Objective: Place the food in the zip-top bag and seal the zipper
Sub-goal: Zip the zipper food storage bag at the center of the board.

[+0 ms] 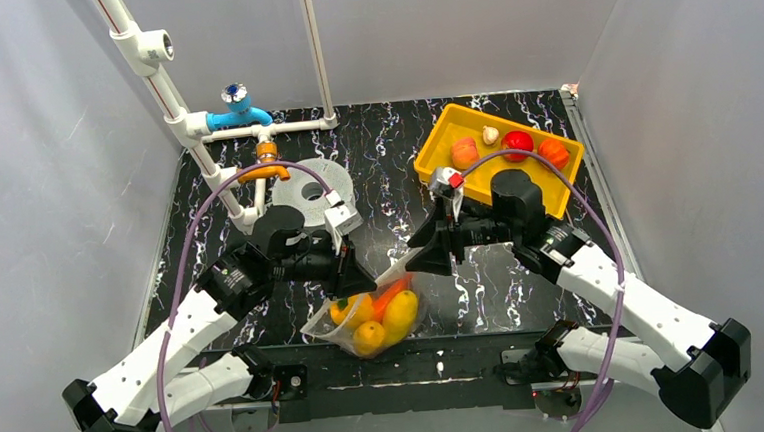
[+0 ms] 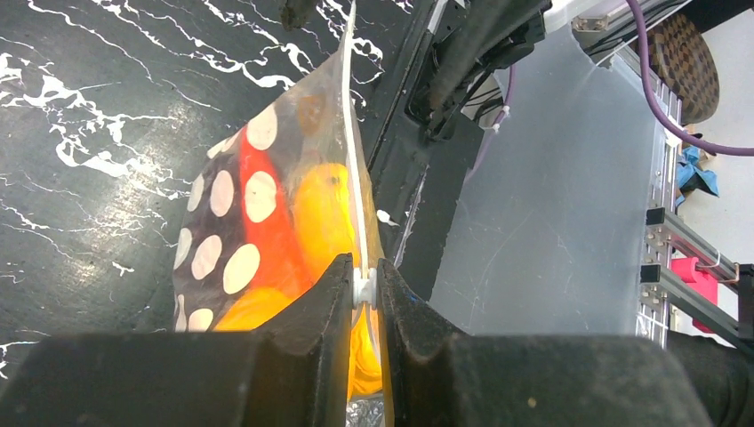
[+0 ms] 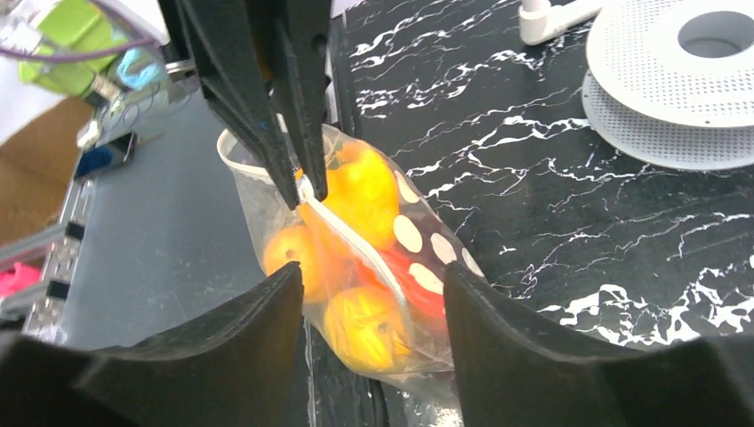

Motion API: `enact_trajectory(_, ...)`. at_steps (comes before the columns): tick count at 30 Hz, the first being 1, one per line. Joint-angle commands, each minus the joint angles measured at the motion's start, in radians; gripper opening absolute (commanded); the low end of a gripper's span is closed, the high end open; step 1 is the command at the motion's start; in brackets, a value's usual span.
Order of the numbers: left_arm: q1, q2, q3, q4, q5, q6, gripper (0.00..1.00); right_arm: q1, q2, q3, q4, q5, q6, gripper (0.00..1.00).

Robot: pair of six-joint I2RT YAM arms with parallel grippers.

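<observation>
The clear dotted zip-top bag (image 1: 369,322) lies at the table's near edge and holds yellow, orange and red food (image 1: 384,316). My left gripper (image 1: 360,277) is shut on the small white slider of the zipper (image 2: 364,286). The pale zipper strip (image 2: 352,160) runs away from that gripper along the bag's mouth. My right gripper (image 1: 413,261) is open at the bag's right end. In the right wrist view the bag (image 3: 373,267) sits between its spread fingers (image 3: 267,307), untouched. More food, a peach (image 1: 465,152), a red fruit (image 1: 517,145) and an orange pepper (image 1: 552,152), lies in the yellow tray.
The yellow tray (image 1: 434,148) stands at the back right. A grey ring-shaped spool (image 1: 308,188) lies at the back centre-left, also in the right wrist view (image 3: 658,98). White pipework with a blue tap (image 1: 236,110) rises at the back left. The table's front edge runs just below the bag.
</observation>
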Motion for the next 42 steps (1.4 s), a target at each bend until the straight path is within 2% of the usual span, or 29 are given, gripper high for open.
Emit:
enact_trajectory(1,-0.003,-0.006,0.012,0.007,0.046,-0.004,0.00,-0.002,0.071,0.123,-0.122,-0.139,-0.125,0.72)
enact_trajectory(6,-0.003,-0.008,0.019,0.005,0.053,-0.005,0.00,0.028,0.164,0.220,-0.211,-0.168,-0.219,0.84)
enact_trajectory(11,-0.003,0.001,0.024,0.007,0.055,-0.007,0.00,0.066,0.258,0.337,-0.381,-0.156,-0.350,0.84)
enact_trajectory(15,-0.004,0.007,0.029,0.010,0.054,-0.006,0.00,0.118,0.324,0.412,-0.501,-0.120,-0.440,0.72)
enact_trajectory(20,-0.003,0.007,0.034,0.011,0.048,-0.001,0.00,0.173,0.349,0.426,-0.514,-0.046,-0.472,0.56)
enact_trajectory(24,-0.004,0.000,0.031,0.015,0.045,-0.002,0.00,0.184,0.349,0.423,-0.511,-0.006,-0.491,0.50)
enact_trajectory(31,-0.004,-0.015,0.024,0.006,0.029,-0.001,0.00,0.186,0.323,0.390,-0.438,0.053,-0.445,0.06)
enact_trajectory(32,-0.004,-0.017,0.023,0.003,0.026,0.000,0.00,0.185,0.316,0.379,-0.421,0.072,-0.431,0.02)
enact_trajectory(36,-0.004,-0.025,0.021,-0.014,0.014,0.004,0.00,0.173,0.259,0.299,-0.331,0.178,-0.376,0.01)
enact_trajectory(42,-0.003,-0.057,0.014,-0.053,-0.037,0.012,0.00,0.078,0.079,0.079,-0.088,0.302,-0.241,0.01)
